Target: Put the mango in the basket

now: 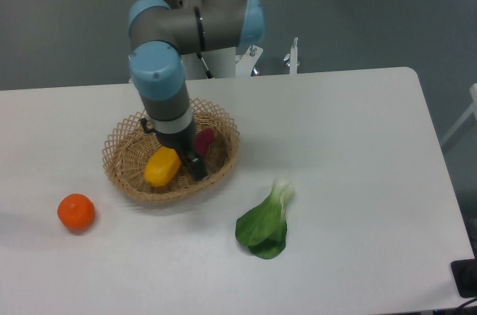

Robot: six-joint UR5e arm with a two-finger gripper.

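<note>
The mango [162, 167] is a yellow-orange oval fruit low inside the basket [123, 173], a shallow tan wicker oval left of the table's centre. My gripper [179, 162] is above the basket. One dark finger [196, 165] shows to the mango's right. The jaws appear open above the mango. I cannot tell whether the mango touches the basket floor.
A dark reddish-purple sweet potato [204, 139] lies in the basket just right of my gripper. A round orange fruit [76, 211] sits on the table at the front left. A green bok choy [266, 223] lies front right of the basket.
</note>
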